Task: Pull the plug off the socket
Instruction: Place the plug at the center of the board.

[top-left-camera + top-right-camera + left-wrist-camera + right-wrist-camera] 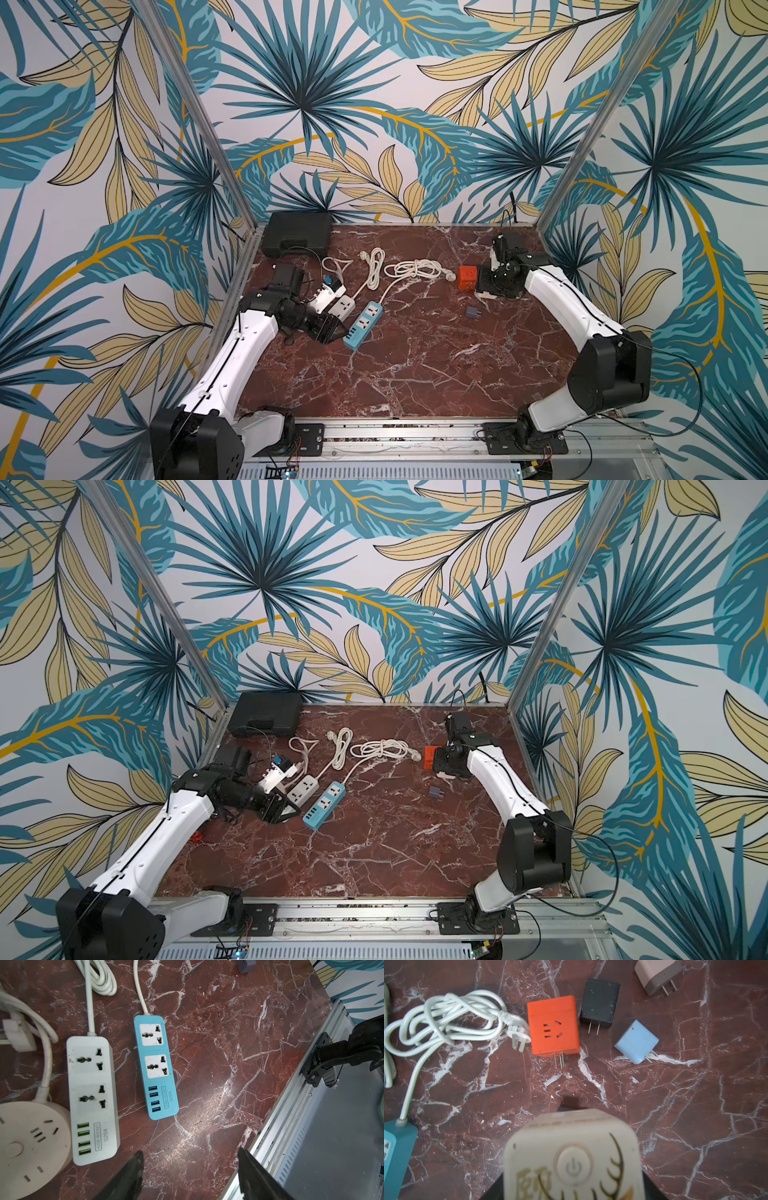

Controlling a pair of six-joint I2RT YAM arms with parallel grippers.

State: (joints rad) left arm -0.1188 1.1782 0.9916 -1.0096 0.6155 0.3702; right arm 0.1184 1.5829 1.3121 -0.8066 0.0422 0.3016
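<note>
Near left: left gripper point(190, 1153) spread wide, empty, over bare red marble table point(415, 374). Just right of it, blue power strip point(155, 1068), long axis near-to-far, glossy hard plastic, outlets vacant. Mid right: small blue plug point(636, 1042), rounded block, two flat metal prongs, lying loose on the marble. Just beyond, right gripper point(572, 1190) clamps cream socket cube point(571, 1147), smooth, scuffed. No plug visibly seated in view. Judgement: right arm nearer; plug lies near-left of its grip.

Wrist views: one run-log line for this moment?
left fingers: open, empty | right fingers: shut on cream socket cube | white strip, blue strip: sockets empty | black charger, blue charger: loose on table
</note>
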